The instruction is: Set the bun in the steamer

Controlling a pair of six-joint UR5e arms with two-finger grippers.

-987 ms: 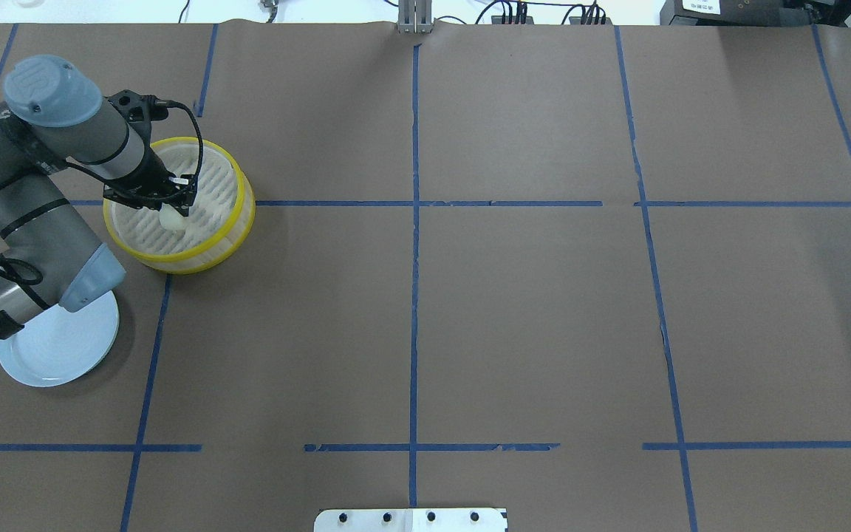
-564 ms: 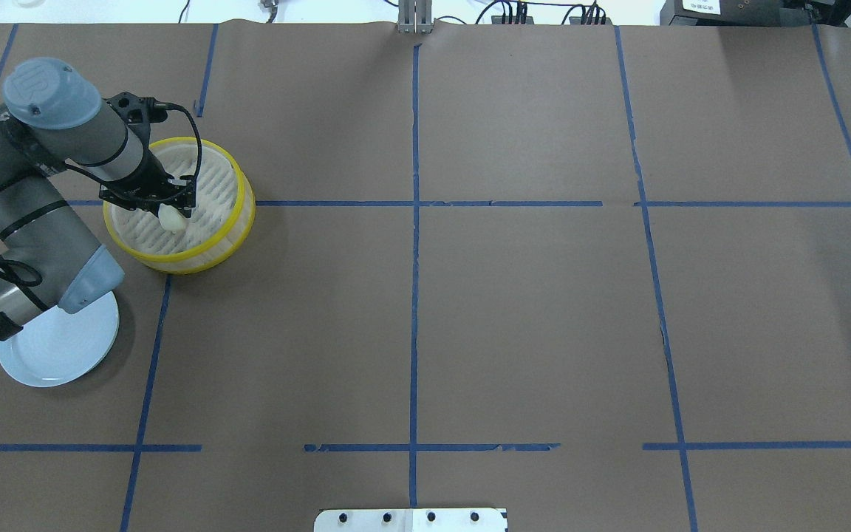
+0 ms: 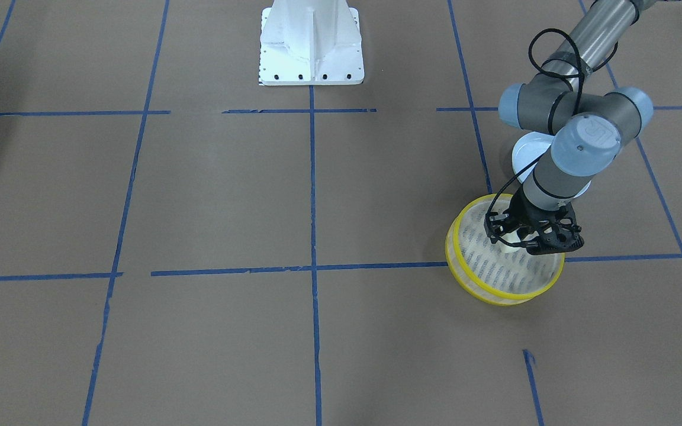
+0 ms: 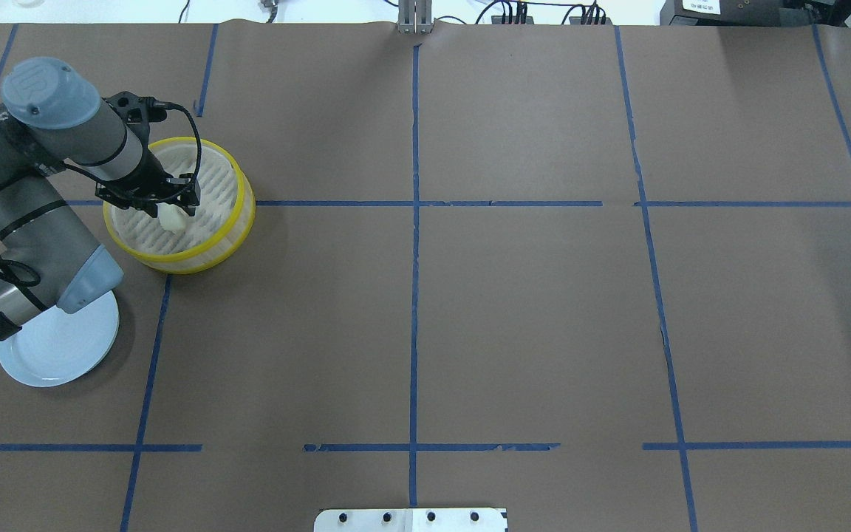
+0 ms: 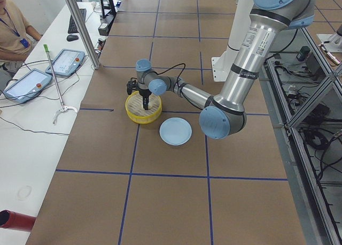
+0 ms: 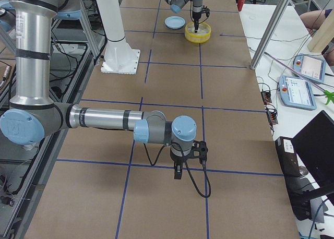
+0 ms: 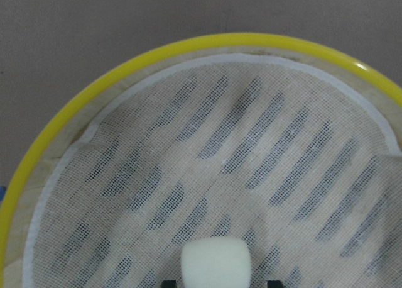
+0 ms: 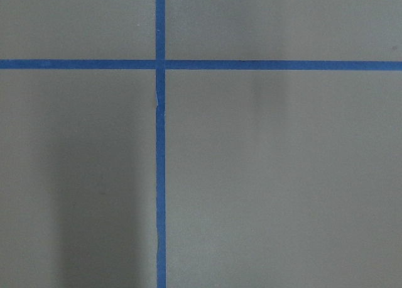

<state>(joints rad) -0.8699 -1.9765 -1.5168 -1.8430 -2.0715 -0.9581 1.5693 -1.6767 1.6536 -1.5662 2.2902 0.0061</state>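
The steamer (image 4: 237, 222), a yellow-rimmed basket with a slotted whitish floor, stands at the table's left. It also shows in the front-facing view (image 3: 495, 296) and fills the left wrist view (image 7: 125, 74). The cream-white bun (image 4: 171, 217) lies on its floor (image 3: 511, 241). My left gripper (image 4: 173, 209) hangs over the basket, straddling the bun (image 7: 215, 261). Its fingertips (image 7: 168, 283) stand apart from the bun's sides, so it is open. My right gripper (image 6: 177, 172) points down at bare table far from the steamer. I cannot tell whether it is open or shut.
A pale blue plate (image 4: 63, 347) lies near the steamer, partly under my left arm's elbow. The white robot base (image 3: 311, 44) stands at the table's middle edge. Blue tape lines (image 4: 414, 295) cross the brown table cover. Operators' tablets (image 5: 64, 60) lie on a side bench.
My left arm has stayed in place over the steamer. The bun stays in about the same spot on the basket floor. The plate and steamer have not moved.
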